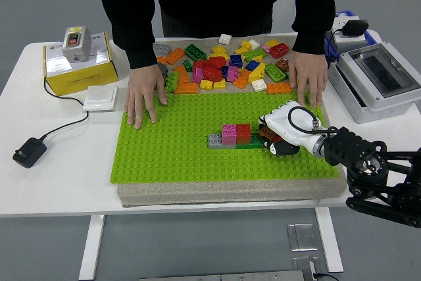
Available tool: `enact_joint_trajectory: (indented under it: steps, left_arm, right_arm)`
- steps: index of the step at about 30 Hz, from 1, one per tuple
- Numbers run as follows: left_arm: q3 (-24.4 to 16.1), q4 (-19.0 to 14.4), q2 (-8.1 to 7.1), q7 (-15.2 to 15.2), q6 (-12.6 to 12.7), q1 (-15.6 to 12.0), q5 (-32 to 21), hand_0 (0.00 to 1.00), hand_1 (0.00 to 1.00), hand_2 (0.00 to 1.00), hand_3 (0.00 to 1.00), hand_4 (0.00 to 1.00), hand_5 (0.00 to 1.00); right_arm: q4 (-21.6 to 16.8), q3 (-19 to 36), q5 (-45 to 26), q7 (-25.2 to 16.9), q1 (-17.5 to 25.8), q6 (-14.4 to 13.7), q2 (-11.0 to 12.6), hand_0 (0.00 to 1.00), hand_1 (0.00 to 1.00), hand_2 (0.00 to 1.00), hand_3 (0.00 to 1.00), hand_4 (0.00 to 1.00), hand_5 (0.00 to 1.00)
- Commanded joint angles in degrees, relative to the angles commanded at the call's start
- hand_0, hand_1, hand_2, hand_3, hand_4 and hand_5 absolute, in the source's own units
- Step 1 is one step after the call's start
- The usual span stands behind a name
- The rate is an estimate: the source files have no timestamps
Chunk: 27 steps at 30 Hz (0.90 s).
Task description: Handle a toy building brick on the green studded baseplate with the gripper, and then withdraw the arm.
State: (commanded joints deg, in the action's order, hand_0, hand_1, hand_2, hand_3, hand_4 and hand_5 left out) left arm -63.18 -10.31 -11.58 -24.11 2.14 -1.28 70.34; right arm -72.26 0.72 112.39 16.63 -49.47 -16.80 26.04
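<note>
White right hand (284, 131), looped black cable, black jointed arm (378, 174).

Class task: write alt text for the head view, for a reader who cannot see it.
The robot's right hand rests curled on a brown brick beside a short brick row on the green baseplate. A person's hands press the baseplate's far corners, beside a pile of loose bricks.
</note>
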Motion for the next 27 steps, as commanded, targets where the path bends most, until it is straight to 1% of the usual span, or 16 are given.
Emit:
enact_joint_trajectory:
  steps: [3, 4, 9, 10, 27]
  left_arm:
    - [-0.03, 0.00, 0.00, 0.00, -0.02, 0.00, 0.05, 0.690, 0.661, 0.582, 0.648, 0.075, 0.645]
    - [-0.04, 0.00, 0.00, 0.00, -0.02, -0.01, 0.08, 0.690, 0.661, 0.581, 0.646, 0.075, 0.646]
    - [-0.15, 0.00, -0.05, -0.04, -0.04, -0.05, 0.23, 0.690, 0.661, 0.581, 0.646, 0.075, 0.646]
    - [-0.17, 0.00, -0.05, -0.05, -0.04, -0.06, 0.27, 0.690, 0.661, 0.580, 0.644, 0.074, 0.646]
    - [-0.37, 0.00, -0.10, -0.02, 0.00, -0.07, 0.54, 0.690, 0.660, 0.581, 0.636, 0.072, 0.645]
  right_arm:
    - [-0.07, 0.12, -0.09, -0.05, 0.01, -0.11, 0.07, 0.144, 0.175, 0.632, 0.733, 0.463, 0.353]
    - [-0.10, 0.15, -0.12, -0.07, 0.01, -0.14, 0.10, 0.144, 0.182, 0.676, 0.786, 0.466, 0.351]
    - [-0.35, 0.22, -0.69, -0.21, 0.11, -0.42, 0.20, 0.144, 0.182, 0.676, 0.786, 0.466, 0.351]
    - [-0.41, 0.21, -0.73, -0.23, 0.12, -0.47, 0.22, 0.148, 0.183, 0.702, 0.815, 0.466, 0.349]
    - [-2.15, 0.47, -1.29, -0.11, 0.45, -1.04, 1.18, 0.149, 0.183, 0.708, 0.826, 0.477, 0.356]
